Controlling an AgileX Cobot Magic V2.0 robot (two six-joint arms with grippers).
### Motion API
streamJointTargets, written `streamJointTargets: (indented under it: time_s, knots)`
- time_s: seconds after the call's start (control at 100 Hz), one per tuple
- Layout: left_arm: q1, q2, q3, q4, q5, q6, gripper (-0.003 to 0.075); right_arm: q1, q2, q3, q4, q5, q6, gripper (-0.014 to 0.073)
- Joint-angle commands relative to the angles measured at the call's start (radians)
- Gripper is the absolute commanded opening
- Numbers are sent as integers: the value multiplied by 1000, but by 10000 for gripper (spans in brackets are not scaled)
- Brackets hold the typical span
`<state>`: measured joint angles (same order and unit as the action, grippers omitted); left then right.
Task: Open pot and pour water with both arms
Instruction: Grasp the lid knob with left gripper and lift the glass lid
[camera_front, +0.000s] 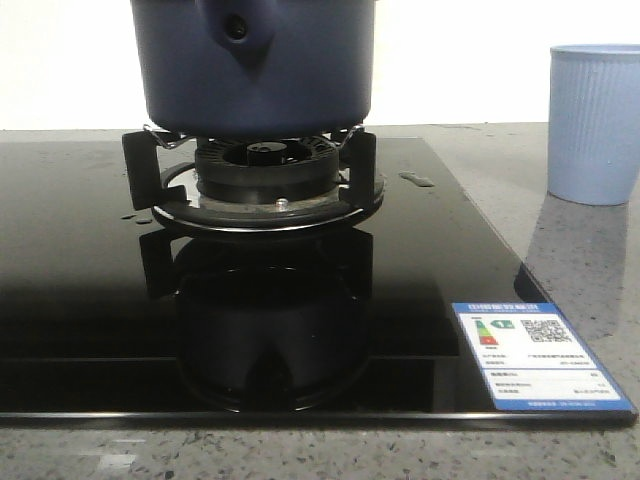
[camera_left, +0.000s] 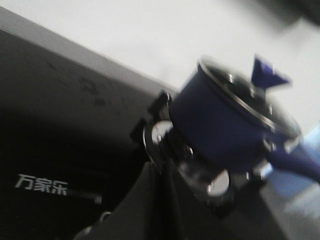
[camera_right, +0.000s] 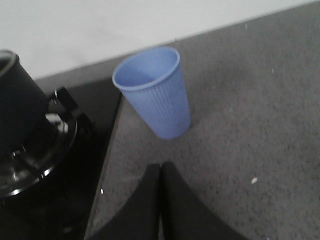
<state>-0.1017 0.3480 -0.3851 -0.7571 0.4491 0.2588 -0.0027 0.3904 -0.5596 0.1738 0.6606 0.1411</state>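
Observation:
The dark navy-blue pot (camera_front: 255, 65) sits on the black burner grate (camera_front: 255, 185) of the glass cooktop, its handle mount facing the front camera. In the left wrist view the pot (camera_left: 220, 122) carries a glass lid with a blue knob (camera_left: 264, 74) and a blue handle (camera_left: 295, 162). My left gripper (camera_left: 162, 170) is shut, empty, just short of the burner. My right gripper (camera_right: 160, 167) is shut, empty, over the grey counter, a little short of the pale blue cup (camera_right: 156, 92). Neither gripper shows in the front view.
The pale blue ribbed cup (camera_front: 594, 122) stands upright on the grey speckled counter right of the black glass cooktop (camera_front: 90, 300). An energy label (camera_front: 535, 358) is stuck at the cooktop's front right corner. A white wall runs behind.

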Motion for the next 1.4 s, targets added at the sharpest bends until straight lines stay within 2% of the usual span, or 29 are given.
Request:
streamJointTargets:
  time_s: [0.0,0.11,0.21,0.34,0.42,0.54,0.67,0.72,0.76,0.86,0.91,0.96,1.05,1.12,1.17,1.39]
  knots:
    - [1,124,-122,-50,87,133,-17,-5,105,-115,24,116,-6,-67]
    - [1,265,-232,-229,265,371,-17,-5,198,-187,116,239,-50,-68]
    - [1,380,-310,-465,463,592,-17,-5,249,-217,290,311,-188,-68]
    - [1,513,-396,-646,677,842,-17,-5,277,-220,500,325,-428,-68]
    - [1,570,-440,-682,701,928,-18,-5,277,-220,607,299,-649,-68]
    - [1,642,-510,-682,696,1043,-18,-5,277,-220,704,265,-878,-68]
    - [1,707,-572,-682,696,1170,10,-5,277,-220,713,216,-923,-67]
    - [1,728,-593,-682,696,1222,65,-5,277,-220,713,187,-923,-61]
    - [1,745,-611,-682,696,1257,137,-5,277,-220,713,163,-923,-46]
    - [1,785,-644,-690,684,1346,364,-5,277,-220,713,118,-926,70]
    - [1,807,-659,-705,669,1356,477,-5,277,-220,713,101,-929,192]
    - [1,830,-670,-731,653,1357,534,-5,277,-220,713,86,-929,321]
    - [-5,879,-701,-744,622,1362,549,-5,277,-220,713,50,-929,538]
    - [-13,919,-733,-744,607,1380,549,-5,277,-220,713,26,-929,643]
    - [-19,949,-758,-747,603,1403,549,-5,277,-220,713,18,-929,668]
    - [-52,1103,-887,-749,589,1447,573,-5,277,-220,713,19,-929,666]
